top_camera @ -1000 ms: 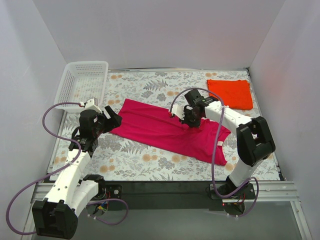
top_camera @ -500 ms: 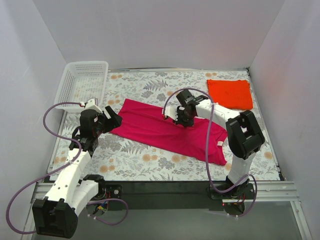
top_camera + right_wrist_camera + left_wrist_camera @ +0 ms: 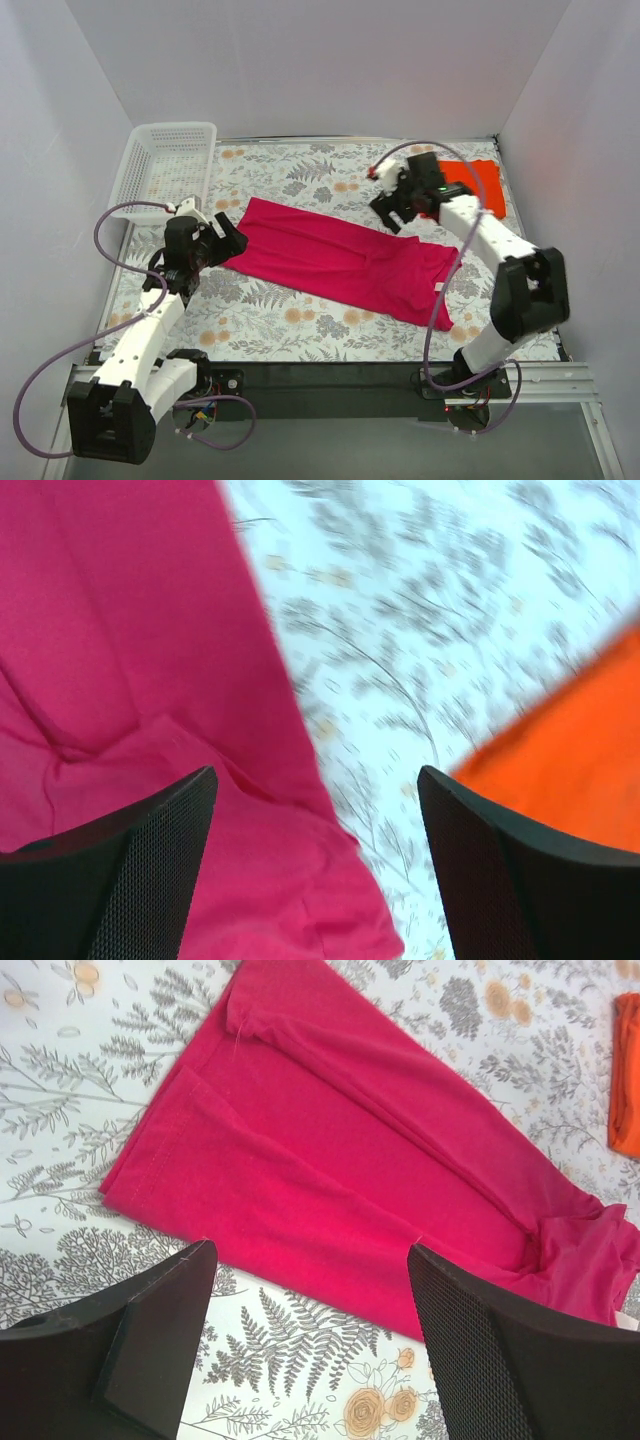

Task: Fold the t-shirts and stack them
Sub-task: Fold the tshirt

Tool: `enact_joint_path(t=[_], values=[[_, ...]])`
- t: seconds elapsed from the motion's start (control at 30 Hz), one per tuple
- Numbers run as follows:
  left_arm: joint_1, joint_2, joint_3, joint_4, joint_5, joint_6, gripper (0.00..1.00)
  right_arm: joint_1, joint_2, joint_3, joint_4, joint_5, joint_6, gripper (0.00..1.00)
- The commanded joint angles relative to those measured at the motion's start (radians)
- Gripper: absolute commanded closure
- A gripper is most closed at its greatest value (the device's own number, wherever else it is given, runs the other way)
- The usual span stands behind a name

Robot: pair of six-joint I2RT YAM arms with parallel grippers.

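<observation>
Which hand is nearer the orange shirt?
Right. The right hand hovers just beside the orange shirt, on its left in the top view. The left hand is far off, at the pink shirt's opposite end.

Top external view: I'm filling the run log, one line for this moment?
left gripper open, beside pink t-shirt | right gripper open, empty | pink t-shirt partly folded | orange t-shirt folded

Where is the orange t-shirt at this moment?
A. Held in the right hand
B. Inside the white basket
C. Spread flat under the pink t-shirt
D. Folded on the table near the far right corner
D: in the top view the orange t-shirt lies folded on the floral table at the far right corner, apart from the pink t-shirt that lies in the middle.
</observation>
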Motion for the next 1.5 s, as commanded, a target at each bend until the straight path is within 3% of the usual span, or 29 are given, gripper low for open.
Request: enact_joint_path(t=[0.0, 0.13, 0.37, 0.6, 0.9, 1.27, 1.47], values=[[0.002, 0.054, -0.003, -0.019, 0.024, -0.018, 0.28, -0.229, -0.208, -0.075, 0.009, -0.251, 0.177, 0.26], [0.002, 0.128, 0.020, -0.054, 0.004, -0.053, 0.28, -0.510, -0.319, -0.246, -0.032, -0.328, 0.186, 0.25], [0.002, 0.226, 0.039, -0.096, -0.154, -0.131, 0.30, -0.710, -0.225, -0.315, -0.024, -0.427, 0.243, 0.28], [0.006, 0.329, 0.056, -0.113, -0.248, -0.237, 0.41, -0.751, -0.046, -0.273, -0.001, -0.482, 0.258, 0.32], [0.083, 0.462, 0.097, -0.101, -0.239, -0.292, 0.53, -0.761, -0.032, -0.294, 0.028, -0.509, 0.254, 0.33], [0.103, 0.560, 0.115, -0.059, -0.208, -0.349, 0.57, -0.779, -0.047, -0.316, 0.029, -0.545, 0.229, 0.34], [0.103, 0.567, 0.111, -0.075, -0.245, -0.358, 0.91, -0.788, -0.056, -0.327, 0.025, -0.565, 0.214, 0.34]])
